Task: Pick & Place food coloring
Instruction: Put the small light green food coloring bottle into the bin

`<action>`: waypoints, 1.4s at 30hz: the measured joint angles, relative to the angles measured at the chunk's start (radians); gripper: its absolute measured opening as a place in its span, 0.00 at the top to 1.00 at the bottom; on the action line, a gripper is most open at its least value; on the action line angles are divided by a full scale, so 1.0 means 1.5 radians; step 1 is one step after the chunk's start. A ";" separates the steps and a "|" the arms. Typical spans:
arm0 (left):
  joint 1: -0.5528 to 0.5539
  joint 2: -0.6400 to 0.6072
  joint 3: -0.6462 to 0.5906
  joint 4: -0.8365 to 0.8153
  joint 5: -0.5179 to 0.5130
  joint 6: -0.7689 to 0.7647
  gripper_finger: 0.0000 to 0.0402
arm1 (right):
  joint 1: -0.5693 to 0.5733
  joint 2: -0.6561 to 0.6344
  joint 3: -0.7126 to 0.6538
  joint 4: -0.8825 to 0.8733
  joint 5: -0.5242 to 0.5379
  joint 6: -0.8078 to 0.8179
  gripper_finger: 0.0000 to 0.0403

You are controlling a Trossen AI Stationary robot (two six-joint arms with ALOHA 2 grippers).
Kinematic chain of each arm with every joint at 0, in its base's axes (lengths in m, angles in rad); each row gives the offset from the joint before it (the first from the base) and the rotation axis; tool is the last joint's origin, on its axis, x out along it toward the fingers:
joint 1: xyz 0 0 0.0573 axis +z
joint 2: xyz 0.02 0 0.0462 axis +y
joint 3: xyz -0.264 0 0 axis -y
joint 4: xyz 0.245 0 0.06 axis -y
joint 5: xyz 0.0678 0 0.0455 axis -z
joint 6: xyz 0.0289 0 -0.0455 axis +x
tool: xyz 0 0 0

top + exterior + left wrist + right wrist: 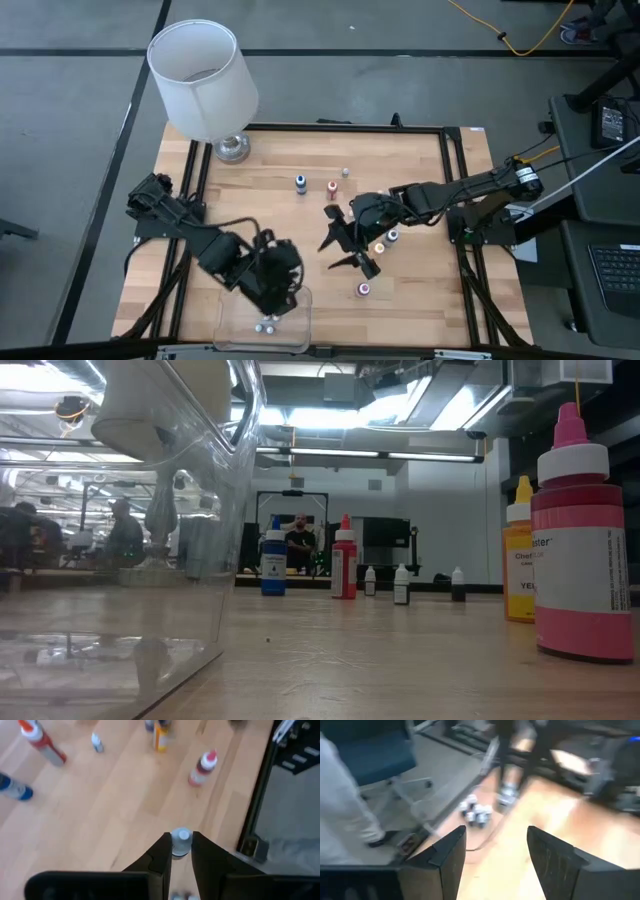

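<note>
While the left gripper [181, 862] hangs over the clear bin [300, 318], its fingers pinch a small pale-capped bottle [181, 841] upright, directly above the bottles already dropped [266, 324]. The right gripper [345, 245] hovers mid-surface, fingers spread and empty, nearest the orange bottle [379, 246] just beside it.

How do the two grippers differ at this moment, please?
The left gripper is closed on a small pale-capped bottle over the clear container; the right gripper is open and empty over mid-table. The left sits near the front edge, the right among standing bottles. Both have dark fingers.
</note>
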 joint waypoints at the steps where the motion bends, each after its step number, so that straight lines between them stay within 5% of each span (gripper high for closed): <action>1: -0.011 0.000 0.000 -0.007 -0.002 -0.014 0.85 | 0.000 -0.003 0.000 0.001 0.011 -0.001 0.48; 12: -0.110 0.000 -0.005 -0.011 -0.079 -0.163 0.85 | -0.001 -0.007 -0.001 -0.009 0.060 -0.018 0.48; 22: -0.136 0.043 -0.044 0.004 -0.070 -0.254 0.85 | -0.003 -0.007 -0.002 -0.064 0.119 -0.054 0.48; 35: -0.131 0.128 -0.058 0.007 -0.045 -0.386 0.85 | -0.022 -0.025 -0.002 -0.162 0.003 -0.148 0.59; 42: -0.182 0.143 -0.058 -0.038 -0.030 -0.538 0.85 | -0.058 -0.033 -0.003 -0.170 -0.050 -0.172 0.62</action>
